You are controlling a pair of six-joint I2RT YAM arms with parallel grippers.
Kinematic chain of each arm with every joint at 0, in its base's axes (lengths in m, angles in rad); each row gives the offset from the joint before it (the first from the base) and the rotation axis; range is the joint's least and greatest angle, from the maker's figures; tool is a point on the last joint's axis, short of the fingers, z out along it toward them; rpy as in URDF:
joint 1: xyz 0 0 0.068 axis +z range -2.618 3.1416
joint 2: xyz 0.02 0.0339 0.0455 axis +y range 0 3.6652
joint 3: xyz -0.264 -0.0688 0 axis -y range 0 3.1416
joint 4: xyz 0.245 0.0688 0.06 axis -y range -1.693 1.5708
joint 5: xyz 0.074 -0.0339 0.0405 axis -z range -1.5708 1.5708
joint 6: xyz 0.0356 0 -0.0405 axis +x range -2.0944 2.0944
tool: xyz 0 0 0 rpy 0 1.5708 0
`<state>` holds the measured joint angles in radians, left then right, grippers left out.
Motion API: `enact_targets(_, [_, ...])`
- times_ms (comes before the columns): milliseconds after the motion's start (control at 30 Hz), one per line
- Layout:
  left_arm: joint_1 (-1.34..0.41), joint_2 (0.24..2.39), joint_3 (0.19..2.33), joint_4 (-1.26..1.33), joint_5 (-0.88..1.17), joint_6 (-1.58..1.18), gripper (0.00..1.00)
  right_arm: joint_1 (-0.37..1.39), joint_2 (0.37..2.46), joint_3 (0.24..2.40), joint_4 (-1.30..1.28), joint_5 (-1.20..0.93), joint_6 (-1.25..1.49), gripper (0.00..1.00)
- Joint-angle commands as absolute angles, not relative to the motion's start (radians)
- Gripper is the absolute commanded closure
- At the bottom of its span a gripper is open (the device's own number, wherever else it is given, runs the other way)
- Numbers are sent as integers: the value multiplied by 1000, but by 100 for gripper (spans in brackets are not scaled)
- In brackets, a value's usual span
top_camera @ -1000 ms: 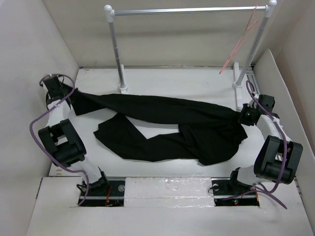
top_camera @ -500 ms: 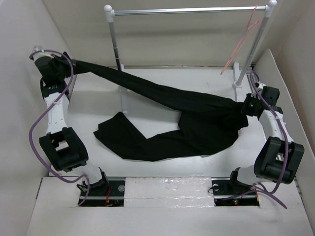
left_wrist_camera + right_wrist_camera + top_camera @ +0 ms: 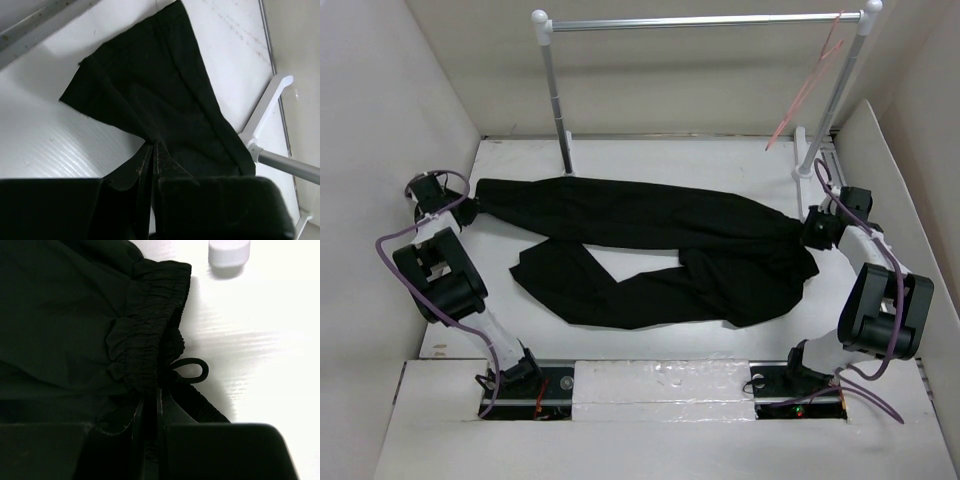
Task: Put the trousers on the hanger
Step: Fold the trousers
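Trousers point(image 3: 650, 250): black, laid across the white table point(image 3: 670, 160), one leg pulled straight from left to right
Left gripper point(image 3: 470, 212): closed tight on a leg cuff
Right gripper point(image 3: 811, 232): clamped on the gathered waistband
Hanger point(image 3: 805, 85): hung on the rail point(image 3: 700, 20), well apart from the trousers

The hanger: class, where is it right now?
In the top external view, the hanger hangs at the far right, hooked on the right end of the silver rail beside the white post, apart from the trousers.
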<state>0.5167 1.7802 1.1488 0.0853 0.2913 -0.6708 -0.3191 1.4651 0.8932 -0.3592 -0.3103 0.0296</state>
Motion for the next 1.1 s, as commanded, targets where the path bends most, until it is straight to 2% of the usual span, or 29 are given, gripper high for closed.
enact_targets(0, [518, 1747, 1213, 71, 265, -640, 100, -314, 1482, 972, -345, -298, 12, 100])
enact_targets(167, [518, 1709, 1227, -61, 125, -620, 93, -314, 1473, 1002, -386, -278, 12, 100])
enact_targets(200, [518, 1689, 1218, -98, 105, -617, 90, -314, 1470, 1005, -393, -278, 12, 100])
enact_targets(233, [518, 1677, 1213, -116, 86, -618, 83, -325, 1460, 1008, -402, -279, 12, 98])
enact_targets(267, [518, 1661, 1209, -130, 56, -623, 76, -325, 1454, 1015, -405, -285, 12, 91])
enact_targets(300, [518, 1632, 1200, -158, 49, -627, 65, -334, 1451, 1023, -414, -288, 15, 67])
enact_targets(333, [528, 1622, 1198, -176, 48, -632, 42, -334, 1436, 1031, -422, -296, 21, 52])
enact_targets(367, [528, 1606, 1195, -193, 46, -635, 34, -334, 1424, 1048, -426, -316, 25, 40])
enact_targets(400, [517, 1521, 1149, -215, 61, -634, 29, -310, 1378, 1067, -437, -333, 37, 21])
enact_targets(433, [517, 1520, 1149, -215, 66, -635, 29, -310, 1378, 1068, -437, -333, 37, 20])
enact_targets(500, [485, 1370, 1042, -216, 51, -634, 32, -255, 1335, 1091, -448, -341, 43, 16])
enact_targets(567, [410, 1207, 917, -230, 26, -627, 35, -195, 1266, 1094, -449, -345, 52, 18])
enact_targets(600, [382, 1154, 873, -244, 17, -630, 37, -110, 1243, 1086, -451, -341, 46, 22])
enact_targets(667, [322, 1032, 762, -306, 11, -634, 38, -20, 1174, 1053, -442, -336, 41, 48])
enact_targets(700, [310, 999, 727, -330, 11, -643, 39, 62, 1148, 999, -417, -344, 41, 80])
enact_targets(767, [275, 944, 654, -389, 20, -646, 40, 141, 1085, 944, -393, -354, 46, 97])
enact_targets(833, [184, 943, 685, -425, -87, -696, 40, 254, 1055, 885, -370, -359, 32, 92])
enact_targets(867, [140, 1012, 727, -455, -83, -725, 39, 318, 1057, 887, -426, -360, -22, 77])
enact_targets(900, [140, 1012, 727, -456, -83, -727, 39, 319, 1057, 887, -426, -360, -41, 77])
enact_targets(967, [140, 1087, 744, -477, -93, -729, 40, 411, 1063, 908, -466, -322, -69, 59])
enact_targets(1067, [140, 1153, 715, -463, -126, -720, 41, 465, 1049, 908, -500, -275, -84, 53])
